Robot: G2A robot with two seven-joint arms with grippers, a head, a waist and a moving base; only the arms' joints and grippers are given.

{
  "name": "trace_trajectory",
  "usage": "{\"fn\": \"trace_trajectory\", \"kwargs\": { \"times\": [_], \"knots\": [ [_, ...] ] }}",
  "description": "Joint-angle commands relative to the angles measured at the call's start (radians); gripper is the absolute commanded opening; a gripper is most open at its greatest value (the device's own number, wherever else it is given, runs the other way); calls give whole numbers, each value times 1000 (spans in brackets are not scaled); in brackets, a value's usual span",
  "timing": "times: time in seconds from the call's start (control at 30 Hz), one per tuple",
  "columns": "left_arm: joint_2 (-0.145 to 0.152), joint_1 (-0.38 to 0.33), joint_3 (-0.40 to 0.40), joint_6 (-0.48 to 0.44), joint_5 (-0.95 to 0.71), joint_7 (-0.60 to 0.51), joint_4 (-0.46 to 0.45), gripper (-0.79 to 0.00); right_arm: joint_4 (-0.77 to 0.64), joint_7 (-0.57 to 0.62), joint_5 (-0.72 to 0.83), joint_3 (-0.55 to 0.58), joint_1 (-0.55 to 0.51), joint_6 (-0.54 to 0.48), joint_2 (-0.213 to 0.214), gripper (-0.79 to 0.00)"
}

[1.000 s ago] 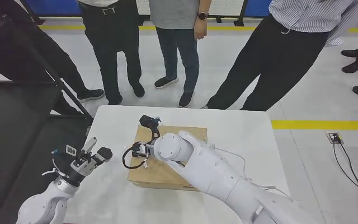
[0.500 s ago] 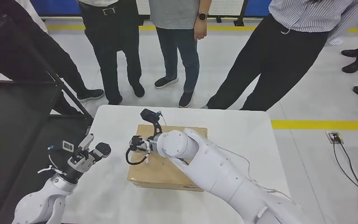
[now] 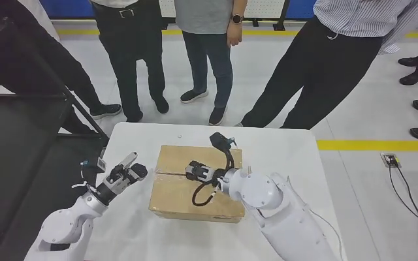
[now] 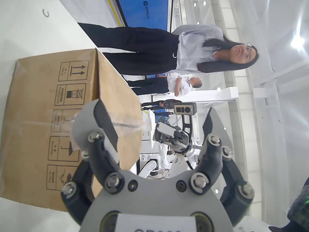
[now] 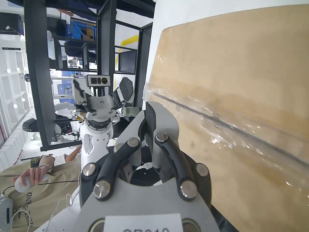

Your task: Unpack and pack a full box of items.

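Directly beneath the right end effector [image 5: 147, 118] lies the box [image 3: 176, 196], a closed brown cardboard carton resting flat on the white desk [image 3: 130, 143]. Its two top flaps meet at a seam sealed with a strip of clear tape [image 5: 217, 124] that wraps a little way over the box's end. The right end effector sits low over this taped seam with its fingers pressed together and nothing between them; whether they touch the cardboard cannot be told. Ahead of the left end effector [image 4: 152, 114] stands the end face of the box, printed with a column of handling symbols. This end effector hovers above the bare desk just off that end, apart from the cardboard, its fingers spread wide and empty. Past the box, on the side away from both end effectors, a small C-shaped ring [image 3: 177, 136] lies alone on the desk.
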Motion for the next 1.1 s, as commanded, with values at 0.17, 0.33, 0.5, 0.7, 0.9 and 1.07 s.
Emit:
{"fn": "trace_trajectory", "kwargs": {
  "times": [0.17, 0.33, 0.5, 0.7, 0.9, 1.07],
  "knots": [
    [-6, -17, 44, 21, 43, 24, 36, -785, -133, 45, -43, 109, -125, -8, 34, -785],
    [-11, -31, 70, 32, 51, 30, 64, -785, -152, 59, -40, 145, -151, -24, 44, -785],
    [-16, -46, 88, 31, 53, 53, 96, -785, -143, 69, -26, 164, -155, -39, 49, -785],
    [-20, -62, 106, 37, 57, 52, 125, -785, -146, 67, -14, 181, -164, -44, 55, -785],
    [-24, -68, 112, 42, 52, 52, 148, -785, -151, 61, -9, 194, -176, -48, 60, -785],
    [-26, -70, 118, 39, 50, 53, 163, -785, -161, 61, -3, 207, -186, -47, 65, -785]
  ]
}}
